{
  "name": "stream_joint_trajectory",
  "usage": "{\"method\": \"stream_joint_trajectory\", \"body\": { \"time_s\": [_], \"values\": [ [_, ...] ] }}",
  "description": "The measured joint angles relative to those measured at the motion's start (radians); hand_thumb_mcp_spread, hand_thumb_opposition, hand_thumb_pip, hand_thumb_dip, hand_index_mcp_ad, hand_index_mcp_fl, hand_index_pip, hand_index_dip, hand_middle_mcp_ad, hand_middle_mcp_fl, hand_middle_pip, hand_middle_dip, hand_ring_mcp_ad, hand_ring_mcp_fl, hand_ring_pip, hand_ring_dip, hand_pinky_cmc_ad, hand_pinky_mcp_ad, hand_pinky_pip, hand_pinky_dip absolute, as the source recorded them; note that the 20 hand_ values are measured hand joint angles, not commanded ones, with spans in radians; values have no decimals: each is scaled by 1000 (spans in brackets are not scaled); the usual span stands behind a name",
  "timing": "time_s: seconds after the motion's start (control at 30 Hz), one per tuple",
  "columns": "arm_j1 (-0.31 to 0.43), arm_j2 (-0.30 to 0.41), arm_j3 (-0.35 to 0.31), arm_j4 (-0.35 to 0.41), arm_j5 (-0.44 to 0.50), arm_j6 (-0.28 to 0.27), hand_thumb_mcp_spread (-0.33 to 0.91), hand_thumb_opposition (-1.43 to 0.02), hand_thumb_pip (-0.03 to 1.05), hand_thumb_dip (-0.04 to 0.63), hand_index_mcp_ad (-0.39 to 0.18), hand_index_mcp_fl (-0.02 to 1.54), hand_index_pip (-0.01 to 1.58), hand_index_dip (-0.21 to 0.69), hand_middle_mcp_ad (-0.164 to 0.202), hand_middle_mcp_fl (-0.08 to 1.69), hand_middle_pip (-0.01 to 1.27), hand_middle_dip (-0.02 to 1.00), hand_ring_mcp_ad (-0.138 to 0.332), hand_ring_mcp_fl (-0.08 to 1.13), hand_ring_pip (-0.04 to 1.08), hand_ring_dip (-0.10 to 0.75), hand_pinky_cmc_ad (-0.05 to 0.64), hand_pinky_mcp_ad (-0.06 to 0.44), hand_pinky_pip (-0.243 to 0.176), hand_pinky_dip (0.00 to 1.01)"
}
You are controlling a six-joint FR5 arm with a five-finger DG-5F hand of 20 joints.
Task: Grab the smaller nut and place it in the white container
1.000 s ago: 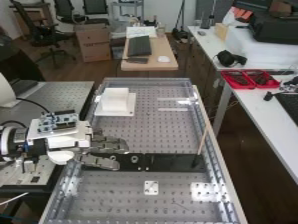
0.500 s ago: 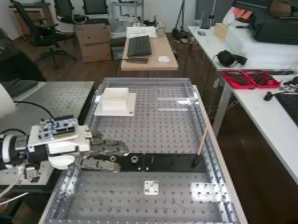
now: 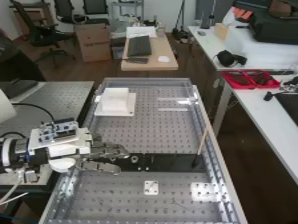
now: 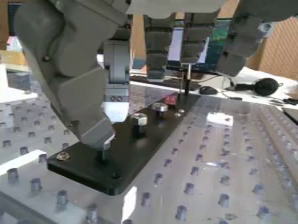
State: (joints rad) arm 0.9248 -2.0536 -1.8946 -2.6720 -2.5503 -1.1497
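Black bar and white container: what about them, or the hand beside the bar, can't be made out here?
- Smaller nut's place on the bar: behind the hand in the high view, mostly behind the thumb in the wrist view; contact unclear.
- Container's inside: high view, its near wall hides the floor.
- Upper ends of the fingers: cut off by the wrist view's top edge.

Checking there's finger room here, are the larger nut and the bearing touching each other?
Apart. The wrist view shows a clear gap between the larger nut and the bearing along the black bar.
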Motion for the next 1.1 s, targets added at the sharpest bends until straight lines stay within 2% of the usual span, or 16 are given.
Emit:
{"method": "stream_joint_trajectory", "body": {
  "time_s": [0.3,1.1],
  "values": [
    [-4,-8,-7,35,-17,20,463,-876,648,253,-180,99,1546,175,38,188,126,202,113,2,94,82,349,286,-26,195],
    [-1,-35,6,39,-29,14,464,-873,648,253,-176,101,1559,164,37,188,126,206,108,2,94,82,346,283,-26,195]
  ]
}}
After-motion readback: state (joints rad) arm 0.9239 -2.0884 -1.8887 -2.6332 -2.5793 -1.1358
